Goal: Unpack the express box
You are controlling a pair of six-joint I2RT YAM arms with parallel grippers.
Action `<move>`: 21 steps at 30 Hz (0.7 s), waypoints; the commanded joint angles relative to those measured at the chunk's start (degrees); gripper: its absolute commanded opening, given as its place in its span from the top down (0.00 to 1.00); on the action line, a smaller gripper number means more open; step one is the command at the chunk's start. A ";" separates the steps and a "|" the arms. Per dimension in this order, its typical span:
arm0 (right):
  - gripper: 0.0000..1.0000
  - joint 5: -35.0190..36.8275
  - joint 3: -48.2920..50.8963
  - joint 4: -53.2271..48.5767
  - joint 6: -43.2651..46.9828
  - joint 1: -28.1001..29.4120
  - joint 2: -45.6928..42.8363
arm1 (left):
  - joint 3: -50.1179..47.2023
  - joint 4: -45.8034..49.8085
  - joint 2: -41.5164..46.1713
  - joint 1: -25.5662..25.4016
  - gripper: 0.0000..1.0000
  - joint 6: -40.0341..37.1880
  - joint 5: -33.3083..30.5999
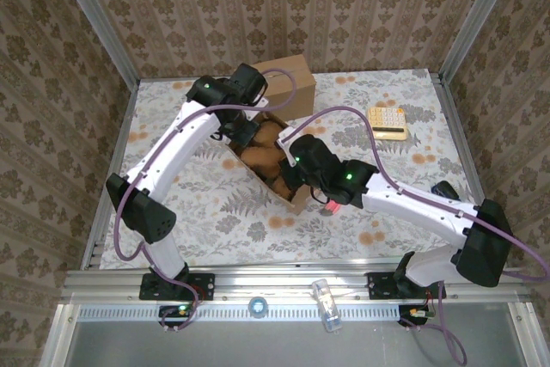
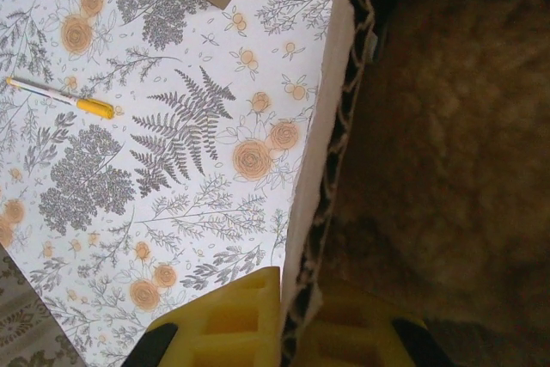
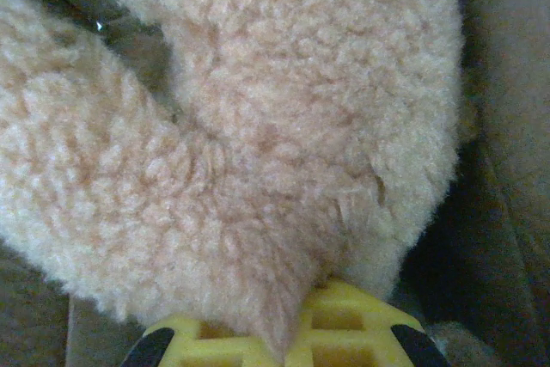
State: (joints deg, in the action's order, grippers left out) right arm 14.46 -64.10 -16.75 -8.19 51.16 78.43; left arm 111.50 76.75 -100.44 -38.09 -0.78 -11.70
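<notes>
The express box (image 1: 292,198) lies open in the middle of the table, with a brown plush toy (image 1: 265,148) filling it. My left gripper (image 1: 243,133) is at the box's far left wall. In the left wrist view its yellow fingers (image 2: 232,320) are shut on that corrugated wall (image 2: 331,126), one finger outside and one inside beside the plush toy (image 2: 447,126). My right gripper (image 1: 285,156) reaches into the box from the right. In the right wrist view that gripper (image 3: 288,341) is shut on a tuft of the plush toy (image 3: 258,126).
A second brown cardboard box (image 1: 288,79) stands just behind the open one. A yellow-tipped pen (image 2: 64,98) lies on the floral tablecloth left of the box. A yellow keypad-like item (image 1: 387,119) sits at the back right. A small clear bottle (image 1: 325,302) rests on the front rail.
</notes>
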 commanded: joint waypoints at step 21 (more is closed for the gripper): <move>1.00 0.92 7.84 12.86 -2.98 -0.27 -15.50 | -3.31 2.79 2.17 5.17 1.00 7.30 0.16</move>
State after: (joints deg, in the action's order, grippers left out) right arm 13.80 -56.51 -8.51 -9.69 51.16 65.95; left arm 108.64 77.76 -100.42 -34.15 3.97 -8.86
